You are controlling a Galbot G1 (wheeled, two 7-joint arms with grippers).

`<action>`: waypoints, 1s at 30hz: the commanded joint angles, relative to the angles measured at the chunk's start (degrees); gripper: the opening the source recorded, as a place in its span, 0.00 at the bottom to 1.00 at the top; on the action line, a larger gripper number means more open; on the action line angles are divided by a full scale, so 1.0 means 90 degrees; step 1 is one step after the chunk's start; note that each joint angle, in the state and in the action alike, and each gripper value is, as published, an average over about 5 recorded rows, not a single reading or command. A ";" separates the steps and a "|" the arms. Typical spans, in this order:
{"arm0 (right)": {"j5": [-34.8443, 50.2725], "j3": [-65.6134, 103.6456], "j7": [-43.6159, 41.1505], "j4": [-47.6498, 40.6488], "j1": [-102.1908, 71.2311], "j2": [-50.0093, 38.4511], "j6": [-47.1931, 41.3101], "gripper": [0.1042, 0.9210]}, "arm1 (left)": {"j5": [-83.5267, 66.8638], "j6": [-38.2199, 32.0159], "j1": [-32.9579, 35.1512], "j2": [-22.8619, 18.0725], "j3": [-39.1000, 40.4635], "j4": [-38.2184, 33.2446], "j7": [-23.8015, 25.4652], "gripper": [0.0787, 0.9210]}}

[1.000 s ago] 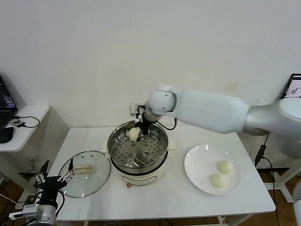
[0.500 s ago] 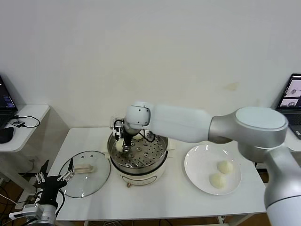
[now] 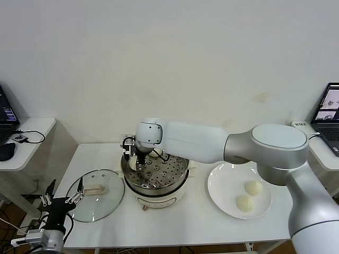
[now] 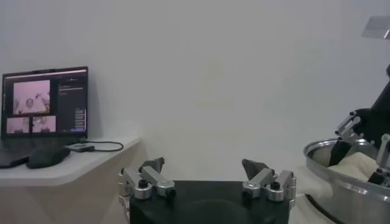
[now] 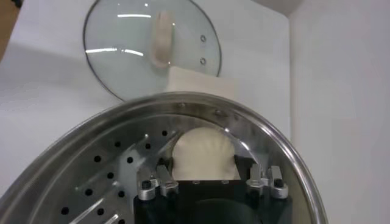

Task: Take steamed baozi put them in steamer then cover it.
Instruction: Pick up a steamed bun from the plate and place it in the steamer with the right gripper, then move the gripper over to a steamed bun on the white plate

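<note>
The robot's right arm reaches across the white surface (image 3: 175, 222) and dips its right gripper (image 3: 136, 161) into the steamer (image 3: 155, 177), a shiny steel pot on a white base at the middle of the surface. Seen from the right wrist, one pale steamed baozi (image 5: 204, 156) sits on the perforated tray against the pot's inner wall, directly between the gripper's partly spread fingers (image 5: 157, 181); whether they actually press the bun or stand just clear of it cannot be told. The bun lies at the steamer's left side, the side nearest the glass lid (image 3: 95, 201), which rests flat on the surface just left of the pot with its pale handle upward. Two more baozi (image 3: 249, 194) lie close together on a flat white plate (image 3: 220, 182) to the right of the steamer. The left gripper (image 3: 60, 201) is held level off the surface's front-left corner, its fingers (image 4: 152, 178) spread wide with nothing between them. A laptop (image 4: 44, 114) glows on a side desk to the left.
</note>
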 commanded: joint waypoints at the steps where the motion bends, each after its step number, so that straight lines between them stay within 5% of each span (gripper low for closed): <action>1: -0.0034 0.0004 -0.0073 -0.0008 -0.0006 0.0049 -0.0049 0.71 | 0.0002 0.0001 0.0009 0.0004 -0.0004 -0.0015 0.0002 0.88; 7: -0.0061 0.0029 -0.0616 0.0456 0.0462 -0.0396 -0.0003 0.87 | 0.0001 0.0002 0.0040 0.0007 -0.0035 -0.0042 0.0001 0.88; 14: -0.0540 -0.0147 -0.1756 0.1338 0.1433 -0.1573 0.0529 0.88 | 0.0002 0.0004 0.0050 -0.0003 -0.0039 -0.0060 0.0001 0.88; 30: -0.2917 0.0007 -0.3035 0.3850 0.1357 -0.6472 0.2121 0.88 | 0.0076 0.0055 0.0027 0.0083 0.0077 0.0073 0.0000 0.88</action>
